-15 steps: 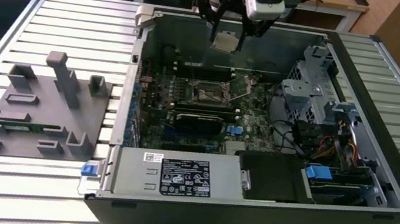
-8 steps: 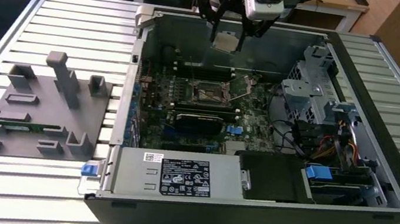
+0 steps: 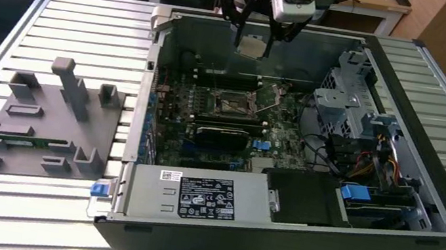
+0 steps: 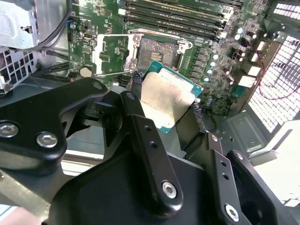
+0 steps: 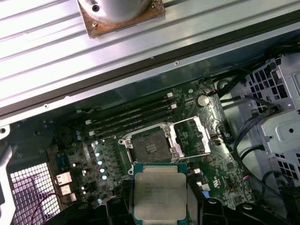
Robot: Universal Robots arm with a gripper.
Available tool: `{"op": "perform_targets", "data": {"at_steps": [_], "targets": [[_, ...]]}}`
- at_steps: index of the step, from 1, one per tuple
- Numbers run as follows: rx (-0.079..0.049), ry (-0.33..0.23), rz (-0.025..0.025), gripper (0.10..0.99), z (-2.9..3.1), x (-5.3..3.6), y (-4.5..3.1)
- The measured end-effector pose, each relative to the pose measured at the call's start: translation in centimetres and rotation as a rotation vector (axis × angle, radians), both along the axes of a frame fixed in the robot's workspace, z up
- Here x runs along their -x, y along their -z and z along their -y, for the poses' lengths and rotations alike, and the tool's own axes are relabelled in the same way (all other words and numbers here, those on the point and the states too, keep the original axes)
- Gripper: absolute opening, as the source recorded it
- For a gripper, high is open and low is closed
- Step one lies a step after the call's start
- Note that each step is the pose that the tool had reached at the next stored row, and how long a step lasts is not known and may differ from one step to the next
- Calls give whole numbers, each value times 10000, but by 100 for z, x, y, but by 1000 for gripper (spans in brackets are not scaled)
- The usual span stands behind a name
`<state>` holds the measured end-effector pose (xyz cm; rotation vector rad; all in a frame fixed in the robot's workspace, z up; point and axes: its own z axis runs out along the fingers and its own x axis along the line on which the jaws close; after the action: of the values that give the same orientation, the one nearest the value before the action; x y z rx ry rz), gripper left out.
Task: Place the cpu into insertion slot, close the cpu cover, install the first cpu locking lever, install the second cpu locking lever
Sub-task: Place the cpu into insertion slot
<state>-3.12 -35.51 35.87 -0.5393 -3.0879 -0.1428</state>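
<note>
My gripper [image 3: 254,39] hangs above the back of the open computer case, shut on the cpu [image 3: 250,47], a small square chip with a pale metal face. Both wrist views show the cpu [image 4: 166,98] [image 5: 159,192] pinched by its edges between the black fingers [image 4: 140,122]. The insertion slot [image 3: 232,104] [image 5: 147,146] [image 4: 159,49] lies bare on the green board, below and ahead of the chip, apart from it. The cpu cover [image 5: 192,136] [image 4: 110,54] is swung open and stands beside the slot.
The grey power supply box [image 3: 194,197] fills the case's near side. A black block [image 3: 221,135] sits beside the slot, and long memory slots [image 5: 131,117] lie on its other side. Drive cages and cables [image 3: 356,118] crowd the exterior view's right. A grey fixture [image 3: 47,118] lies on the slatted table.
</note>
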Motion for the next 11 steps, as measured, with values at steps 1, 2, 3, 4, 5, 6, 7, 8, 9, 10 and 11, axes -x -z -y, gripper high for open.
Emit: {"op": "perform_targets", "data": {"at_steps": [1, 2, 3, 4, 5, 6, 7, 8, 9, 10, 11], "targets": [[0, 19, 0, 541, 0, 0, 0], [-1, 39, 0, 541, 0, 0, 0], [0, 58, 0, 541, 0, 0, 0], [-1, 78, 0, 541, 0, 0, 1], [-1, 100, 0, 541, 0, 0, 1], [0, 118, 0, 541, 0, 0, 1], [-1, 140, 0, 541, 0, 1, 1], [0, 159, 0, 541, 0, 1, 1], [-1, 179, 0, 541, 0, 1, 1], [-1, 199, 0, 541, 0, 1, 1], [-1, 218, 0, 541, 0, 1, 1]]}}
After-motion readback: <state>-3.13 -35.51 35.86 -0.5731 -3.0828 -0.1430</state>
